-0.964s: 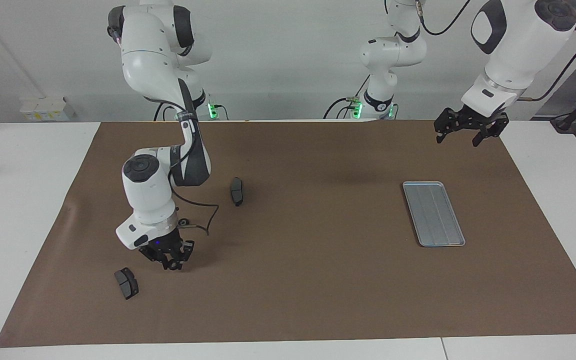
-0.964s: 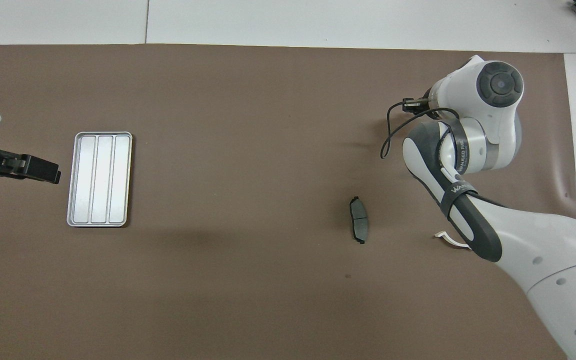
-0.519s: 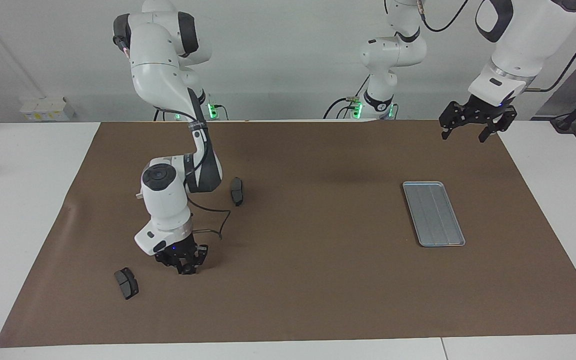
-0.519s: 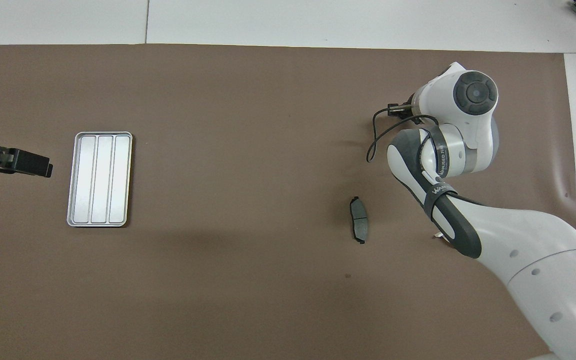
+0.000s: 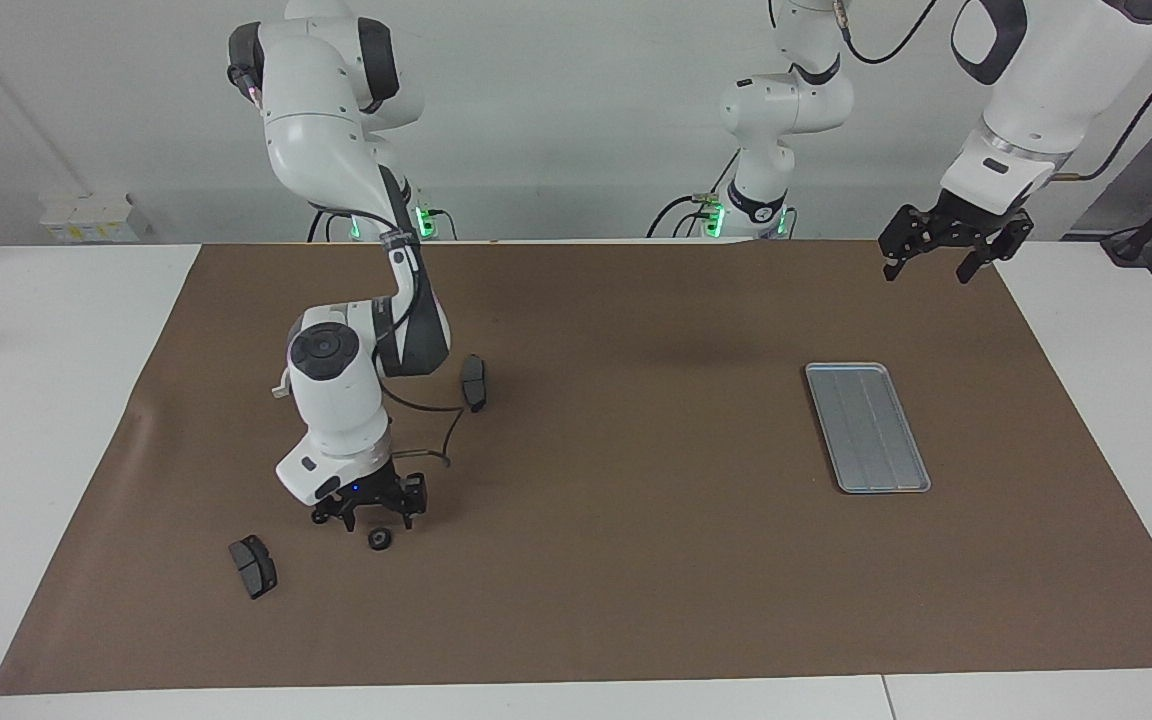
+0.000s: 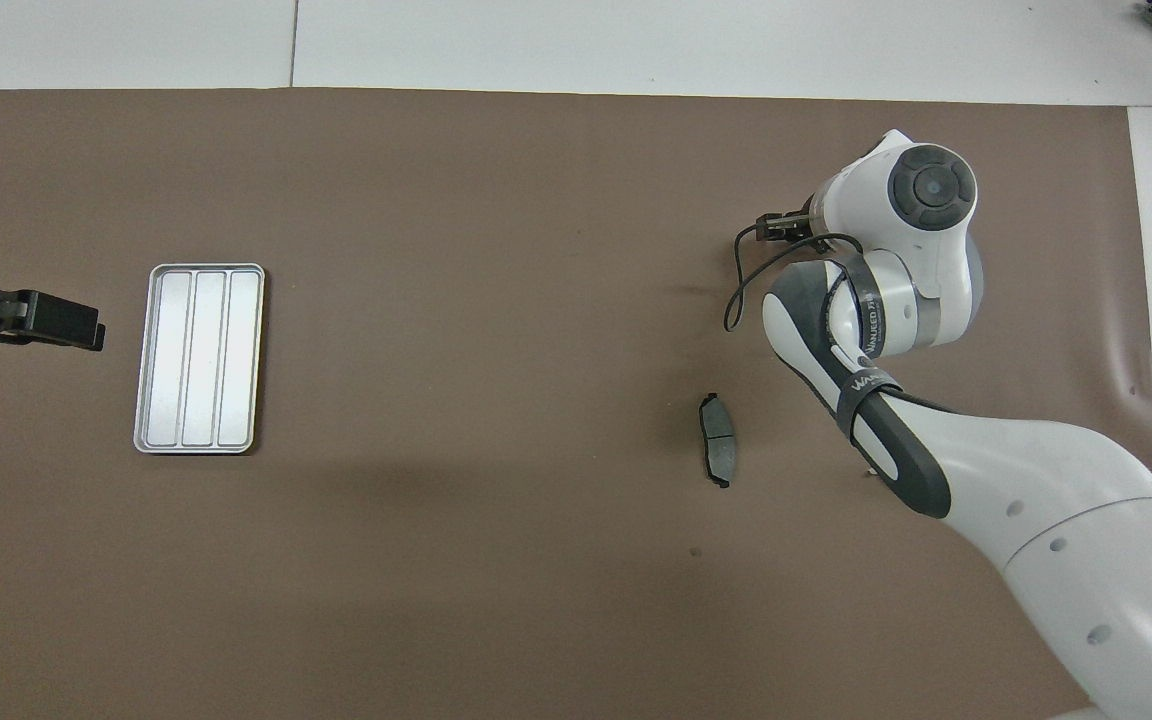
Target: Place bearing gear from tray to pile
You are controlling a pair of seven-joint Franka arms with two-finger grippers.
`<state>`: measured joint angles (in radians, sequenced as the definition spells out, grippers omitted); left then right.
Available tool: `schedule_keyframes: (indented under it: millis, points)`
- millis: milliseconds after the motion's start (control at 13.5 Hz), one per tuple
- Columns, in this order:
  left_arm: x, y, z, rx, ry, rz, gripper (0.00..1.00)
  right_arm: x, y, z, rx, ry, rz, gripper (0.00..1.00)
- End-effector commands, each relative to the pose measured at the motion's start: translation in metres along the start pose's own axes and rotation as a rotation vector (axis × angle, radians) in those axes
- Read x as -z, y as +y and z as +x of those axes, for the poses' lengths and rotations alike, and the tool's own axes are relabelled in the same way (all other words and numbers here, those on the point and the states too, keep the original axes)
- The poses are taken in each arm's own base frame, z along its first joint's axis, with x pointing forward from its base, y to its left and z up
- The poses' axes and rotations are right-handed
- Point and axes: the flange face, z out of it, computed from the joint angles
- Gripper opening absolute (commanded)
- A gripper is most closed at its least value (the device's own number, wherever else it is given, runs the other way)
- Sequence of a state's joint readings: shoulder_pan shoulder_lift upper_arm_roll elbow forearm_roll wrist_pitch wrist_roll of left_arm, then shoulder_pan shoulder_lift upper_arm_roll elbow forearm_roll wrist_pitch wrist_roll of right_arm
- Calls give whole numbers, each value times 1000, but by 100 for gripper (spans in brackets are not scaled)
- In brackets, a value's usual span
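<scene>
The small black bearing gear (image 5: 379, 539) lies on the brown mat at the right arm's end of the table, beside one dark brake pad (image 5: 253, 567) of the pile. My right gripper (image 5: 376, 518) hangs just over the gear, open, with its fingertips clear of it. A second brake pad (image 5: 474, 382) (image 6: 717, 440) lies nearer to the robots. The silver tray (image 5: 866, 427) (image 6: 198, 358) sits at the left arm's end with nothing in it. My left gripper (image 5: 926, 270) (image 6: 86, 335) waits open in the air near the mat's corner beside the tray. In the overhead view the right wrist hides the gear.
The right arm's forearm and a loose black cable (image 5: 431, 420) hang low over the mat between the two brake pads. Bare white table (image 5: 56, 420) borders the mat at both ends.
My right gripper has opened and let the gear go; the gear now rests on the mat below it. The right wrist shifted slightly toward the table's middle. The left gripper rose a little.
</scene>
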<state>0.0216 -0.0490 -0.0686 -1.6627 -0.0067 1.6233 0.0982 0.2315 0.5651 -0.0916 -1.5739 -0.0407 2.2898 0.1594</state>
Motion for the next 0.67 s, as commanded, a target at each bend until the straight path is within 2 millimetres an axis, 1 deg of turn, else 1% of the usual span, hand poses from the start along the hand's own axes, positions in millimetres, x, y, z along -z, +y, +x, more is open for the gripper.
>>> schedule_keyframes:
  millis: [0,148,223,445,519,593]
  points:
    - [3,-1,-1,-28,16,-6,100,72,14,-10,-29,-52,2,84]
    - [0,1,-3,-21,8,-7,100,117,28,-21,-46,-92,1,85]
    - [-1,3,-6,-25,-7,-8,100,138,45,-27,-68,-117,-3,87]
    - [0,-1,-5,-17,1,-7,100,204,111,-59,-158,-185,-7,88]
    - [0,-2,-6,-14,-2,-8,100,223,123,-70,-169,-194,-4,88]
    - [0,-3,-6,-14,-2,-8,100,240,130,-78,-189,-186,-3,91]
